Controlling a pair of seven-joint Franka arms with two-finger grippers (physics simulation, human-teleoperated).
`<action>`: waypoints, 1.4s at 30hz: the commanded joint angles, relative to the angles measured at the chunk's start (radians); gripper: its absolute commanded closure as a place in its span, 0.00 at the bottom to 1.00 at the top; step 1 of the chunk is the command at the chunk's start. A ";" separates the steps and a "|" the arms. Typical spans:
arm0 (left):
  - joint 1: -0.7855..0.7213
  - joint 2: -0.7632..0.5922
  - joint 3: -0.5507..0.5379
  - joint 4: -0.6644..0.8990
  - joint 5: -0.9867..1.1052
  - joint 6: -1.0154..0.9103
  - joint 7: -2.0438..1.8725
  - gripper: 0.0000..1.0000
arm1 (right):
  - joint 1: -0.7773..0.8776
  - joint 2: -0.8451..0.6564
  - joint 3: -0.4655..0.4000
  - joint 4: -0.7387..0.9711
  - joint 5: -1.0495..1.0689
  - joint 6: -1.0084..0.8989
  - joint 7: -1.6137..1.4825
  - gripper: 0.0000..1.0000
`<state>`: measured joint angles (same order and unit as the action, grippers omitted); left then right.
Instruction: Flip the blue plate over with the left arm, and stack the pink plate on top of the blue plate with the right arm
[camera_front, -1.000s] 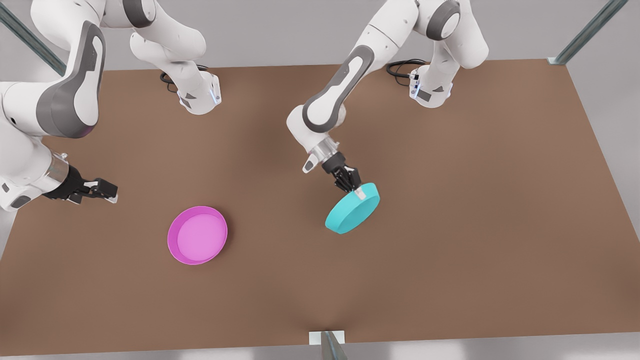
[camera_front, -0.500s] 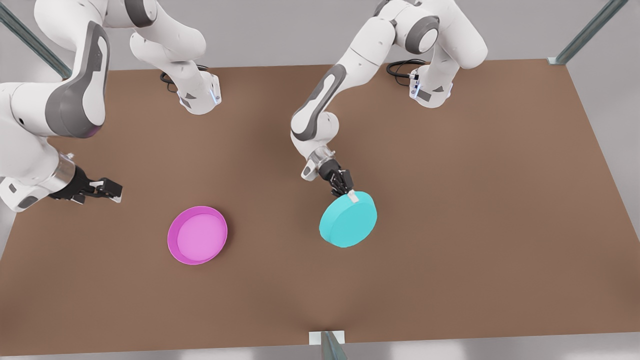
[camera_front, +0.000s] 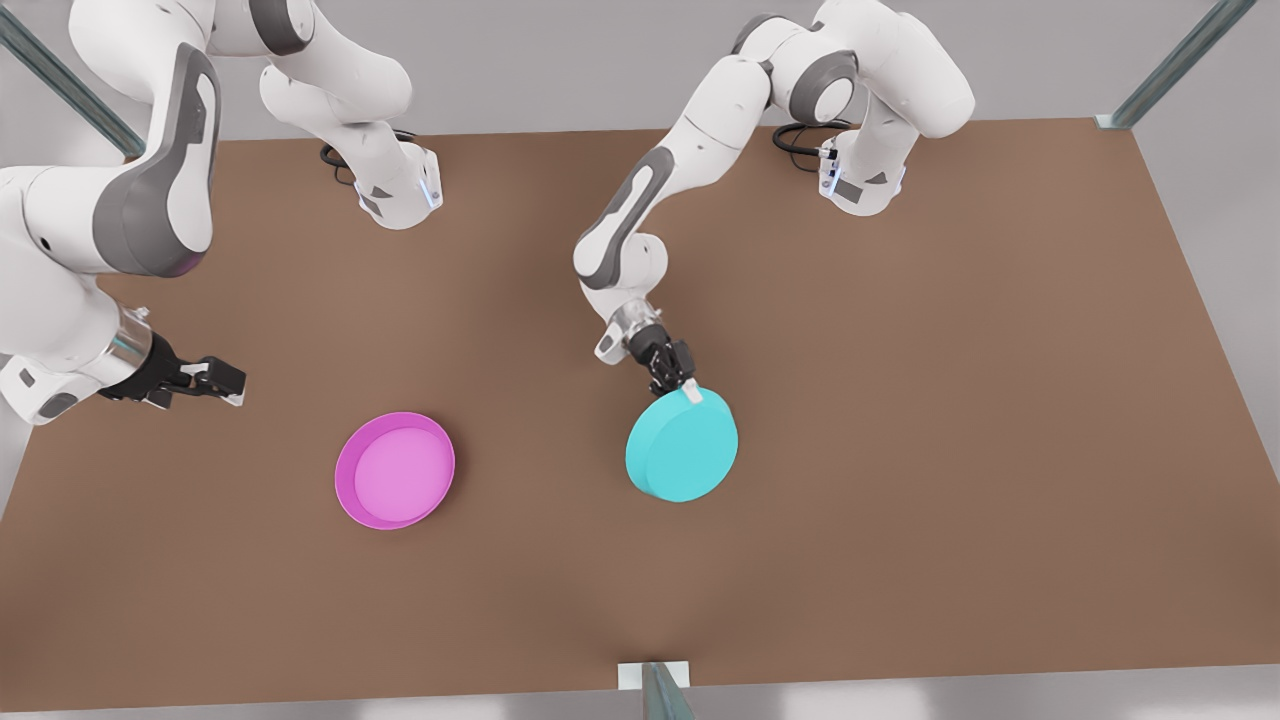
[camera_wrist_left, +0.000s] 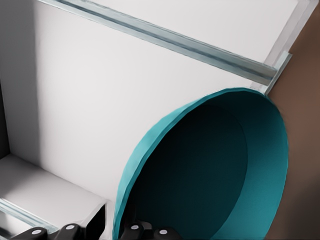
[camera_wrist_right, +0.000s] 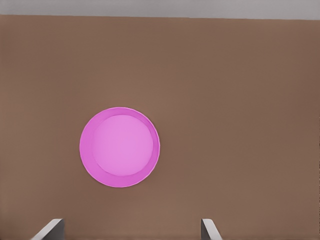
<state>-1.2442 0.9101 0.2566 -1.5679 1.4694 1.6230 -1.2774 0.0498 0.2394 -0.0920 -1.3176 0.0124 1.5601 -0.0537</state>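
The blue plate (camera_wrist_left: 210, 170) hides the table beneath.

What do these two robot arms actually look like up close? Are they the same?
Yes, they match. The left arm and right arm are glossy white, rounded segments with grey joint covers. Each ends in a silver wrist ring and a small black two-fingered hand, left hand, right hand. Black cables coil at the bases.

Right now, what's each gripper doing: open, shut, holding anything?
Left gripper: shut on the rim of the blue plate, which is turned base-up.
Right gripper: open, holding nothing, set back from the pink plate.
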 joint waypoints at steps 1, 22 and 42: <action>0.000 0.003 0.000 0.000 -0.015 0.000 0.000 0.00 | -0.001 -0.002 0.000 0.000 0.000 0.000 0.000 0.00; 0.233 -0.186 -0.217 0.410 -1.290 -0.098 0.342 0.00 | 0.022 -0.084 -0.005 -0.150 -0.038 0.038 -0.005 0.00; 1.152 -0.649 -0.362 0.250 -1.345 -0.206 1.167 0.00 | 0.024 0.363 -0.138 -0.345 0.540 0.505 -0.643 0.00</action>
<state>-0.0904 0.2635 -0.1045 -1.3191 0.1122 1.4162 -0.1090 0.0704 0.6094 -0.2315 -1.6680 0.5782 2.0766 -0.7355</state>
